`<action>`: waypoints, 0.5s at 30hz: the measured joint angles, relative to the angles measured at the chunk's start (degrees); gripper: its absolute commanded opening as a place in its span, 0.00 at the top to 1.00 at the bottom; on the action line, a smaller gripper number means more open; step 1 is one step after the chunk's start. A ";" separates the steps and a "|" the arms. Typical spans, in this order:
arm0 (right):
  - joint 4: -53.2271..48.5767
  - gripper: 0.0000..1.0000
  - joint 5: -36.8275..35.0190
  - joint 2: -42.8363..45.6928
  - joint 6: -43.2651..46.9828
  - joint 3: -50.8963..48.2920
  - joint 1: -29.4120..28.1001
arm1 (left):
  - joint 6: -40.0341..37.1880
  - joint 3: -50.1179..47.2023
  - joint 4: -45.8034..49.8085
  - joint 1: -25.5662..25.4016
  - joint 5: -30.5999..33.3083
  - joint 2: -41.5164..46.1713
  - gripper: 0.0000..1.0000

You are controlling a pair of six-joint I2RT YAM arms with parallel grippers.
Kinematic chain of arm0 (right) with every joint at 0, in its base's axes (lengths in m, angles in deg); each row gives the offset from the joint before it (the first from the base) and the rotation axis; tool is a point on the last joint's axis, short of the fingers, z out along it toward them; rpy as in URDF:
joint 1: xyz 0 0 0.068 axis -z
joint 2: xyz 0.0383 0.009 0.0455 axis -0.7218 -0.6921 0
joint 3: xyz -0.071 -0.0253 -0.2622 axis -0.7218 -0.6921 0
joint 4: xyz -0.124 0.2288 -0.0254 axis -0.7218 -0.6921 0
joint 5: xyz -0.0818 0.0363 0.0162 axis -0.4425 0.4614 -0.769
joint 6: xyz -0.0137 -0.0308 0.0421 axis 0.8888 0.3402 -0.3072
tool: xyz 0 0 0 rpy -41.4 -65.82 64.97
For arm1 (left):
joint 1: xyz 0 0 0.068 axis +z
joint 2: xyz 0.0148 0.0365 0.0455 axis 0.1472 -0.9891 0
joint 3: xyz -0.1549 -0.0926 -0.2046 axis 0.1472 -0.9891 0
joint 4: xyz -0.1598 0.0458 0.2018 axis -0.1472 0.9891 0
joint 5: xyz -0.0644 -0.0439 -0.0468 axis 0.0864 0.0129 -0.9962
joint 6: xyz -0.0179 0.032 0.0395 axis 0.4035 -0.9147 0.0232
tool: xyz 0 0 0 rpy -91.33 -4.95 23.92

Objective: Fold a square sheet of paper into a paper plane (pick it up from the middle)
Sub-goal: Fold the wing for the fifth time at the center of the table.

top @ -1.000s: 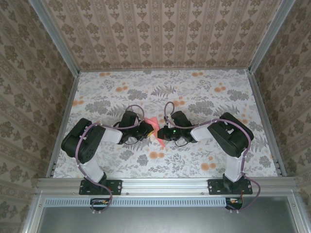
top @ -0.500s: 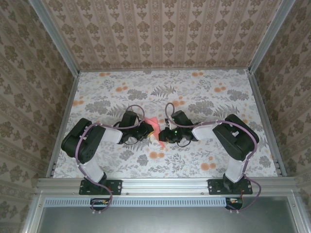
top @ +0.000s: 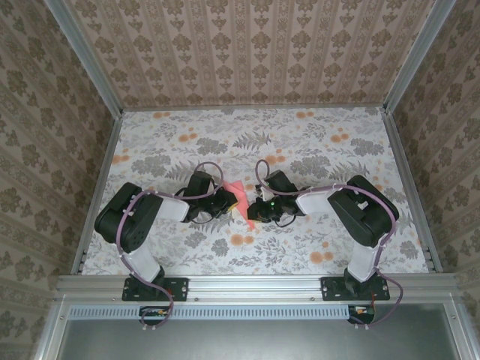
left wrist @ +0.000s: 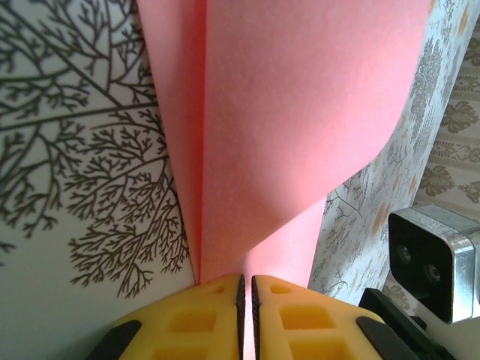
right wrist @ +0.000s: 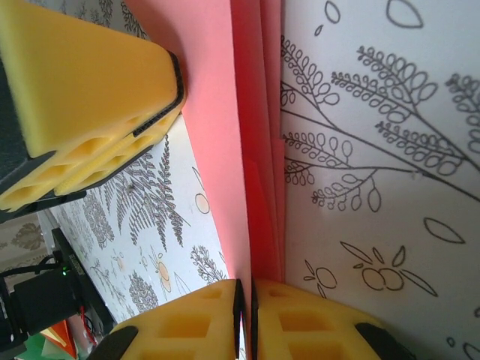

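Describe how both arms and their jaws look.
Left arm and right arm match: bulky black joint housings, white link segments, mauve cables looping alongside. Jaws carry yellow foam pads with moulded hollows, backed in black.

Both arms are black at the joints with pale grey links, the left arm (top: 139, 217) and the right arm (top: 360, 214) each trailing a looped mauve cable (top: 209, 165) and bolted to a black base plate (top: 154, 289). The fingers (left wrist: 300, 319) carry yellow foam pads with moulded rectangular hollows, backed in black. A silver two-lens camera box (left wrist: 431, 259) sits on the right wrist.
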 measured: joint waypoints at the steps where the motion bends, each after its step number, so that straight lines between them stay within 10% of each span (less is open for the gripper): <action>1: -0.59 0.84 0.07 -0.07 0.11 0.39 0.02 | 0.00 0.04 0.02 0.00 -0.02 -0.07 0.86; 15: -7.76 0.80 -0.66 3.02 2.67 1.29 -0.13 | -0.44 0.96 1.92 0.02 -0.07 -0.20 0.87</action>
